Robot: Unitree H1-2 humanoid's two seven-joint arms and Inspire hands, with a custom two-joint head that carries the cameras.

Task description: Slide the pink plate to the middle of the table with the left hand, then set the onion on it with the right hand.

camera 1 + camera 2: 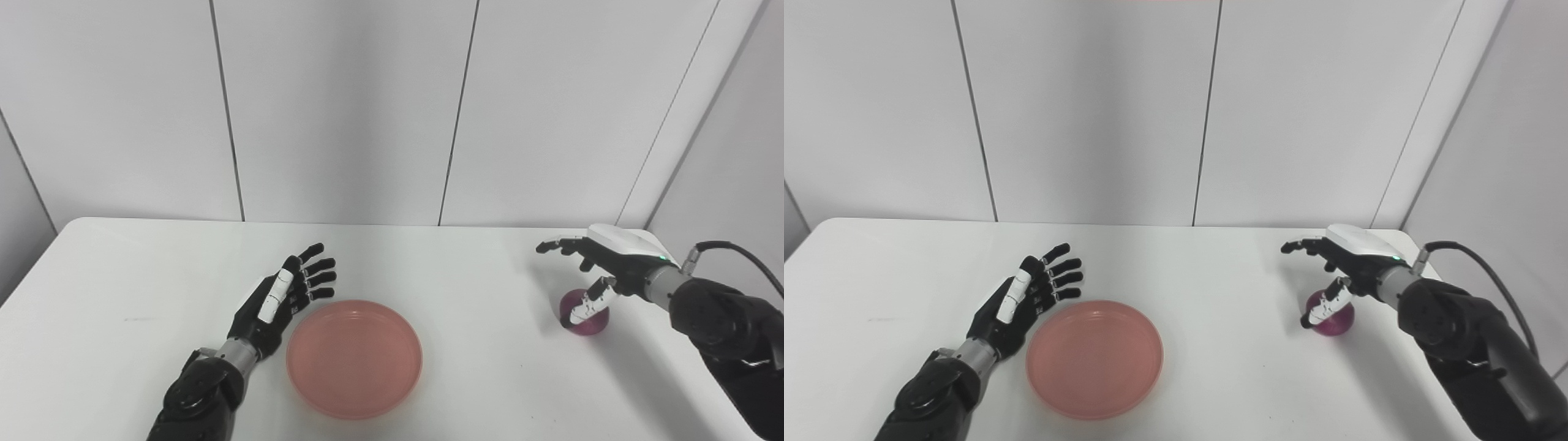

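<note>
The pink plate [354, 357] lies flat near the table's front middle, with nothing on it. My left hand [283, 297] is open just left of its rim, fingers stretched to the right, close to the plate but holding nothing. At the right side a purple onion [589, 318] rests on the table. My right hand [597, 263] hovers over it with fingers spread and open; the thumb hangs in front of the onion, hiding part of it.
The white table [135, 282] meets a grey panelled wall at the back. Its right edge runs close behind the onion. A black cable [744, 257] loops off my right forearm.
</note>
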